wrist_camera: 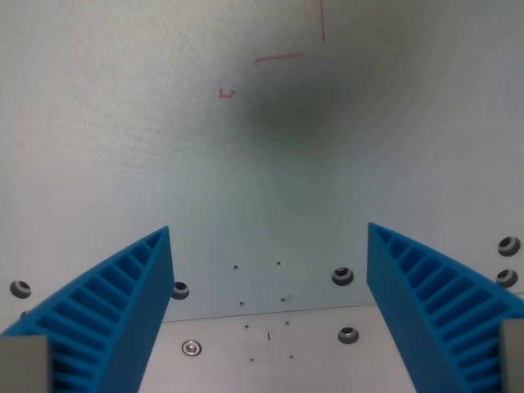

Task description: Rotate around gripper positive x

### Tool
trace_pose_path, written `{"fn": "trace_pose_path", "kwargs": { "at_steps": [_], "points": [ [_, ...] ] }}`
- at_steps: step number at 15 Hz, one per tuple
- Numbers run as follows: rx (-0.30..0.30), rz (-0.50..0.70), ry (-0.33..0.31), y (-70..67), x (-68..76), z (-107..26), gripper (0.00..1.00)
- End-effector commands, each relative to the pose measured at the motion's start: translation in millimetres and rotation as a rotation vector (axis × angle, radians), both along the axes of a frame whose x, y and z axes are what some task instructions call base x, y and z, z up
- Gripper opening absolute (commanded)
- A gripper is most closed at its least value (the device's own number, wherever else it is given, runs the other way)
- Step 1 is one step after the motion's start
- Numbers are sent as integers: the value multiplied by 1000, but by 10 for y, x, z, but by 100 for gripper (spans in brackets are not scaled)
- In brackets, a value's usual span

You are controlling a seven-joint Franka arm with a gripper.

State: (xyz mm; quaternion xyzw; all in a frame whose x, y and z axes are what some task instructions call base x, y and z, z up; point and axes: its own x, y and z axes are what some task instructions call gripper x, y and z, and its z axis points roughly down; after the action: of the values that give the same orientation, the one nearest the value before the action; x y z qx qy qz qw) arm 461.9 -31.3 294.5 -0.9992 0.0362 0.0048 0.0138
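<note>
Only my gripper [268, 233] and the bare table show in the wrist view. Its two blue ribbed fingers stand wide apart, one finger [115, 311] at the wrist view's left and the other finger [434, 303] at the right. Nothing sits between them, so the gripper is open. Below lies a pale grey-white tabletop [147, 147] with a soft dark shadow [303, 106] near the top middle.
Thin red marks [278, 58] and a small red corner mark [227, 93] are drawn on the surface at the top. Several bolt heads [342, 276] and small holes dot a metal plate [270, 348] near the lower edge.
</note>
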Motion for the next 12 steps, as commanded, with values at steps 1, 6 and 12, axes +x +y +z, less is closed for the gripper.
{"fn": "trace_pose_path", "kwargs": {
  "at_steps": [1, 6, 12],
  "points": [
    [145, 9, -13, -37, -2, 14, 100],
    [203, 8, -17, -37, -2, 14, 100],
    [273, 7, -22, -37, -2, 14, 100]
  ]
}}
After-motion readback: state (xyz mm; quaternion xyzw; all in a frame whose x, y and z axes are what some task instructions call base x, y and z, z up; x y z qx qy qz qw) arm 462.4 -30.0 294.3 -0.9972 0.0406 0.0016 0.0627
